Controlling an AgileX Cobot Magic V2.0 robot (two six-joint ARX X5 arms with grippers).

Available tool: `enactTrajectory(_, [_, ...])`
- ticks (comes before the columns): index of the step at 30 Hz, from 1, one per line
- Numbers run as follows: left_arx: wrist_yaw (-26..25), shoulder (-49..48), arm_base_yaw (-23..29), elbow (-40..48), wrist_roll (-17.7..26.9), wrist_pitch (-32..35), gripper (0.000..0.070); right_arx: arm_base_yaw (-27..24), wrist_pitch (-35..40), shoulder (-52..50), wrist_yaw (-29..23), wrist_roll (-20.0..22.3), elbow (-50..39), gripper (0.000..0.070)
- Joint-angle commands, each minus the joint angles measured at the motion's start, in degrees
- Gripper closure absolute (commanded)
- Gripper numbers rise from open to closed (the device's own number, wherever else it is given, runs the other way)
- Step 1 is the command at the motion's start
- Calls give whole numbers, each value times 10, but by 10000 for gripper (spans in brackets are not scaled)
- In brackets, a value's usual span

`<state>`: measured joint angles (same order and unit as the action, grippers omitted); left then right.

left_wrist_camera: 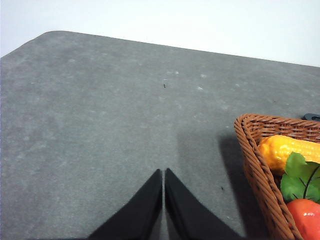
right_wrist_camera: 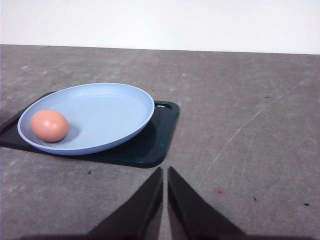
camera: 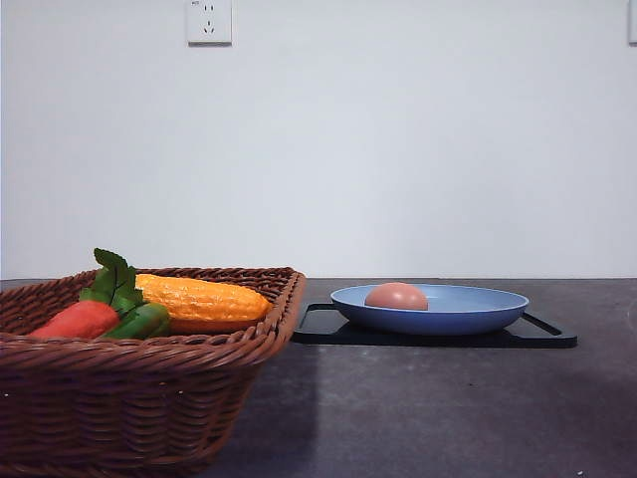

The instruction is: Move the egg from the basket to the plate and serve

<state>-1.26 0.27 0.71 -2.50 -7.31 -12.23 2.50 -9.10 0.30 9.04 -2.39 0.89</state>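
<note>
Grey table (camera: 448, 418): one egg (camera: 396, 296) on one plate (camera: 478, 314), one basket (camera: 139, 398).

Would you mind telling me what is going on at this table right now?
Nothing is being handled at this moment. The small pinkish-brown egg lies in the round blue plate, which sits on a flat black tray. The brown wicker basket holds an orange-yellow corn cob and a red-orange carrot. The left gripper and right gripper are both shut and empty, over bare grey table.
</note>
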Motion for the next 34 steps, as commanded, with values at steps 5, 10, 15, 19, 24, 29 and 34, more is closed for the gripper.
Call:
enactTrajectory(5, [0,-1,0,13,-5,-10,700,0,0,-1,-1,-6,-4,700])
enactTrajectory(10, [0,-1,0,13,-5,-10,700,0,0,-1,-1,-6,-4,700])
enactTrajectory(15, [0,-1,0,13,-5,-10,700,0,0,-1,-1,-6,-4,700])
enactTrajectory(19, [0,-1,0,13,-5,-10,700,0,0,-1,-1,-6,-4,700])
enactTrajectory(24, [0,-1,0,13,-5,-10,700,0,0,-1,-1,-6,-4,700])
enactTrajectory(29, [0,-1,0,13,-5,-10,700,0,0,-1,-1,-6,-4,700])
enactTrajectory(34, [0,-1,0,13,-5,-10,700,0,0,-1,-1,-6,-4,700])
